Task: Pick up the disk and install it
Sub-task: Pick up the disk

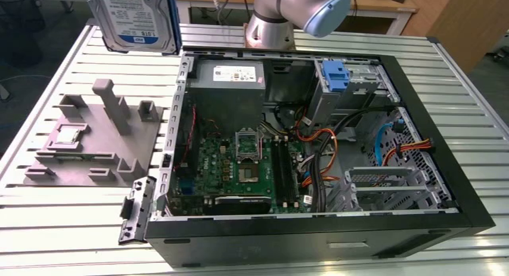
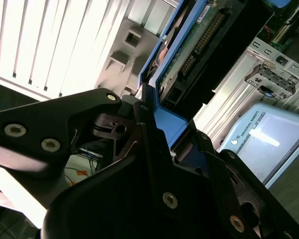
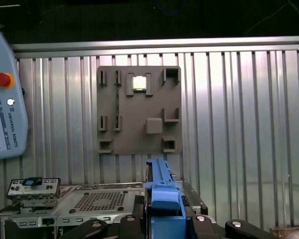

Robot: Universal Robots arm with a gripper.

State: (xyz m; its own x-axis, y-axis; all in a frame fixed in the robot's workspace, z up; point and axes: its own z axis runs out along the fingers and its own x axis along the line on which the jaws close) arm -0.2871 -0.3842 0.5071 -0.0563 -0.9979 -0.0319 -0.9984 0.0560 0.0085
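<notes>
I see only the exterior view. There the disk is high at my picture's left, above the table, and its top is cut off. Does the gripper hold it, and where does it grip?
Observer: Yes, the disk is held. In the first wrist view the gripper is shut on its blue bracket, clamping it from both sides.
Operator: My view shows me the label side. What is on the other side?
Observer: In the second wrist view the other side shows a circuit board with a row of connector pins beside it.
</notes>
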